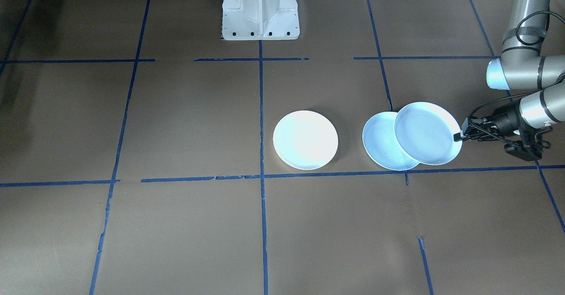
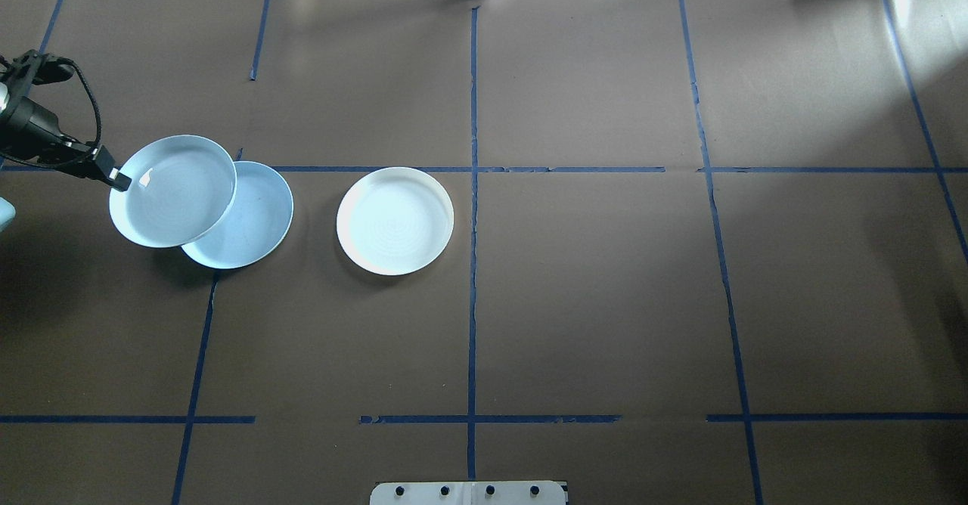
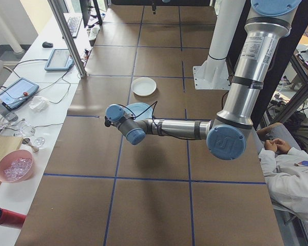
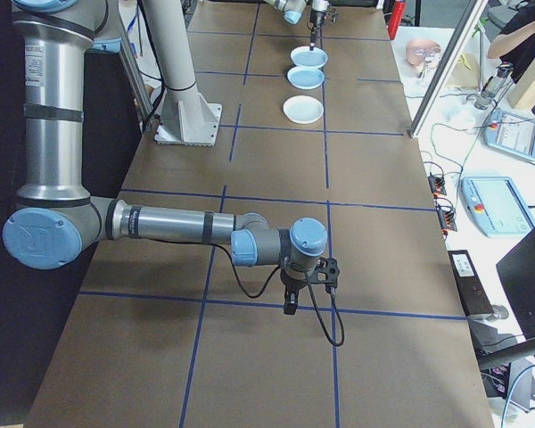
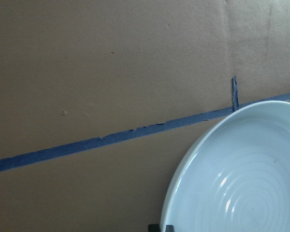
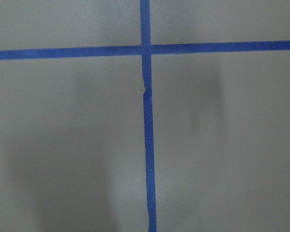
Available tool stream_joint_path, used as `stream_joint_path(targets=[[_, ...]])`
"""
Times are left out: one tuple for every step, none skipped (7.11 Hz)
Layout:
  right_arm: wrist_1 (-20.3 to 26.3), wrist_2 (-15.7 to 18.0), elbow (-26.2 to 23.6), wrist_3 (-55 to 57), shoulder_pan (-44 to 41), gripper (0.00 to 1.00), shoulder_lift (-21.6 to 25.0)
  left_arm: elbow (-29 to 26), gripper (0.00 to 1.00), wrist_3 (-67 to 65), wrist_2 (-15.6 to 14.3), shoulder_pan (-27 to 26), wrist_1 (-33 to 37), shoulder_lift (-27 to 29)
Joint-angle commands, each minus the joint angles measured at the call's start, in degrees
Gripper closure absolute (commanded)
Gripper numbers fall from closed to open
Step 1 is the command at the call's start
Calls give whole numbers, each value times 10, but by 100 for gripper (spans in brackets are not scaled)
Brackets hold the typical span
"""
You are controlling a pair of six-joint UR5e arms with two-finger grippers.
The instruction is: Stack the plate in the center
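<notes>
Pale blue plate (image 2: 172, 191) gripped at its rim by left gripper (image 2: 117, 179), held tilted, overlapping second blue plate (image 2: 253, 218) lying on brown paper-covered table (image 2: 605, 301); white plate (image 2: 395, 221) flat just beside the centre tape line, well apart from both. Judged early: nothing stacked on white plate yet, both blue plates left to move. Right gripper (image 4: 290, 308) idle far away, opening impossible to tell. No readable writing or brand
</notes>
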State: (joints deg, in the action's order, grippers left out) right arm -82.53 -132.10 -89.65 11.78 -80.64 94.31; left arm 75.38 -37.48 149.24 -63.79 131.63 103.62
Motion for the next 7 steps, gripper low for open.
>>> stream_joint_path(targets=[[0,0,0,0,0,0,0,16,100,-62,-31,24,1,4],[0,0,0,0,0,0,0,17,100,-119,-33,32,22,6],[0,0,0,0,0,0,0,16,100,-173,-63,51,49,7],[0,0,0,0,0,0,0,16,100,-176,-69,54,50,6],[0,0,0,0,0,0,0,14,100,-176,-73,59,50,6],[0,0,0,0,0,0,0,13,100,-175,-73,60,50,6],[0,0,0,0,0,0,0,14,100,-175,-73,72,51,6]])
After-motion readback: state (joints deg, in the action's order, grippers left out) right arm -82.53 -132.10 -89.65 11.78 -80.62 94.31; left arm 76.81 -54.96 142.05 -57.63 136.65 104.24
